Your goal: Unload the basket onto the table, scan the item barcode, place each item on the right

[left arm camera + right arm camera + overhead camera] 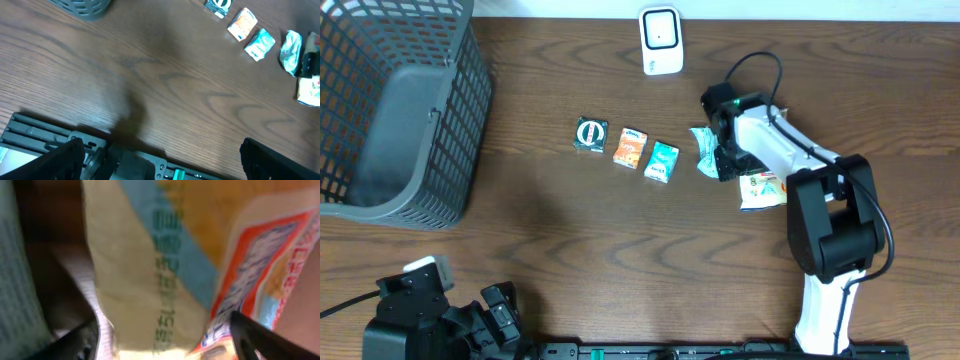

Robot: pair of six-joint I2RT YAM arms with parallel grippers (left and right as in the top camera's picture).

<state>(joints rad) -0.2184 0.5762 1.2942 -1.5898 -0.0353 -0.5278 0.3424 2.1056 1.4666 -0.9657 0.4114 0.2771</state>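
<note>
Basket (400, 110): far left on the bench (620, 230).
My left pincer (160, 145): fingers wide apart, nothing between them, raised at the near edge.
Row: dark packet (590, 134), orange packet (630, 146), teal packet (662, 161), lying mid-bench.
Scanner (661, 40): upright at the far edge, well apart from every item.
Green packet (704, 152): crumpled, just beside my right pincer.
My right pincer (727, 163): low, fingers astride the pouch; whether clamped, I cannot tell.
Pouch (763, 190): on the bench, right of the row.
Progress: early, I judge; no item faces the scanner. Lifting, carrying and showing the barcode remain.
</note>
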